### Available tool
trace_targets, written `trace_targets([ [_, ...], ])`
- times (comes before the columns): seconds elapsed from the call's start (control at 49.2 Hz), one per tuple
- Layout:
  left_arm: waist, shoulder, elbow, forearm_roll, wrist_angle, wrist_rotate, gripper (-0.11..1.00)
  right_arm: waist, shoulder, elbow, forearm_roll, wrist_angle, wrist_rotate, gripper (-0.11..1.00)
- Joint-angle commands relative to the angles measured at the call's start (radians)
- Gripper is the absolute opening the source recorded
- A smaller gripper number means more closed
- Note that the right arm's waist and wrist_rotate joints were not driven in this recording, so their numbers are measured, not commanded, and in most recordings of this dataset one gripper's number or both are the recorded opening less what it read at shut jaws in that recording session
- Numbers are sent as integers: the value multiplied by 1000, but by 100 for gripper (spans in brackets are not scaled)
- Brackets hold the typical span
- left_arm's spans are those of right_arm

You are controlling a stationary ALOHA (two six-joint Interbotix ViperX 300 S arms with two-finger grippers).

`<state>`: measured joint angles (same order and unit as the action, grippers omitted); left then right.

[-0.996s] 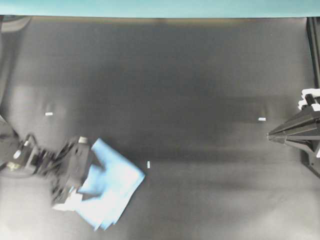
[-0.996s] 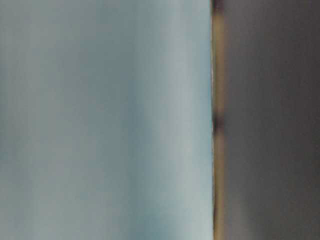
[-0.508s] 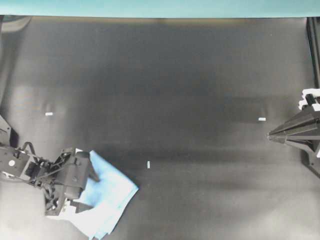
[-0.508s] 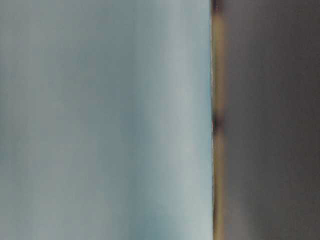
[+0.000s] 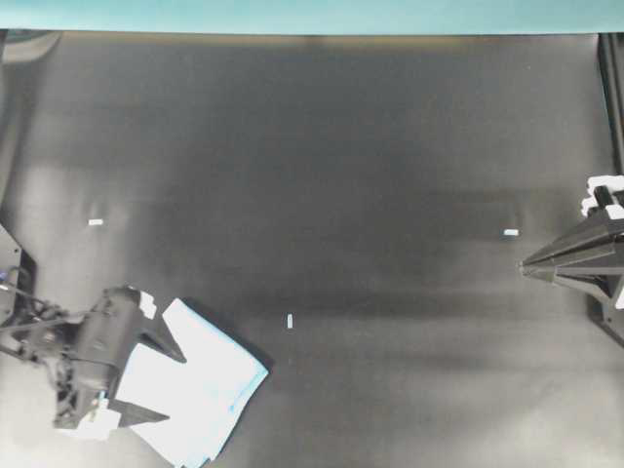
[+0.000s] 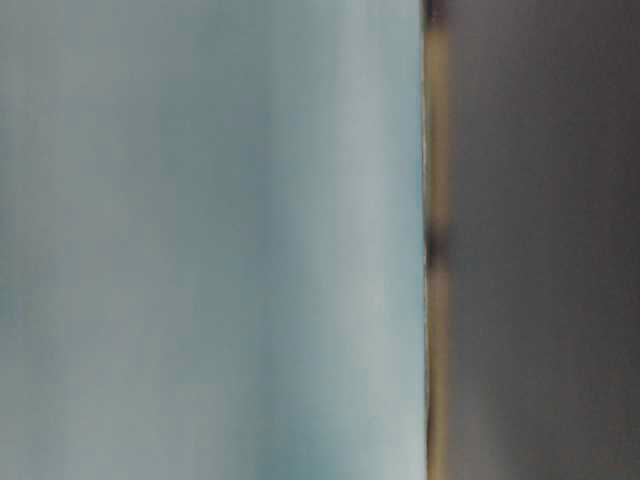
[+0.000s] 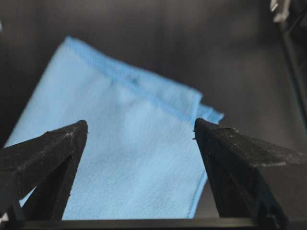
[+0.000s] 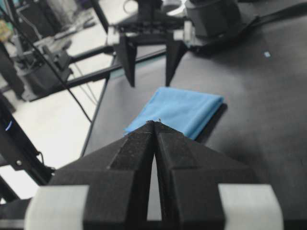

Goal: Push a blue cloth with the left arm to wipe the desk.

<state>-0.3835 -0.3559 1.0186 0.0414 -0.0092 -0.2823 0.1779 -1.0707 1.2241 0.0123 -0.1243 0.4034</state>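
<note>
Wiping calls for firm downward contact first, so start from the desk [image 5: 370,175]: wide matte black surface, mostly bare, teal strip [image 5: 312,15] along the far edge in the overhead view, a few tiny white marks. Left arm [image 5: 58,336] sits at the near-left corner. Right arm [image 5: 585,258] is parked at the right edge, well apart from the work, its right gripper [image 8: 154,125] with fingers pressed together, holding nothing. Blue cloth [image 5: 195,385] lies flat near the lower-left of the desk, folded, layered edges showing toward the bottom. Left gripper [image 5: 166,385] is spread wide, fingers straddling the cloth's left part from above; from the right wrist view it seems to hang clear of the fabric, contact not certain. To do the push well, my read: lower both fingertips onto the cloth near its rear edge, keep the jaws apart for a broad footprint, then drive toward the open middle, slow enough that the folds don't bunch or slip out sideways.
</note>
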Motion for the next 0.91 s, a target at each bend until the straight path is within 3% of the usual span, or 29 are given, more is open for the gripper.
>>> trace_targets([
  [0.0, -3, -63, 8, 2, 2, -3, 87, 0, 2, -6, 2, -8, 0, 0],
  [0.203, -3, -155, 61, 2, -2, -20, 87, 0, -9, -6, 2, -8, 2, 0],
  [0.427, 6, -227, 78, 2, -8, 11, 87, 0, -20, 6, 2, 6, 0, 0],
  [0.711, 14, -377, 124, 3, -9, 44, 87, -2, -91, 28, 2, 120, 0, 0],
  [0.894, 26, -414, 140, 3, -9, 54, 87, 0, -107, 52, 2, 109, 2, 0],
])
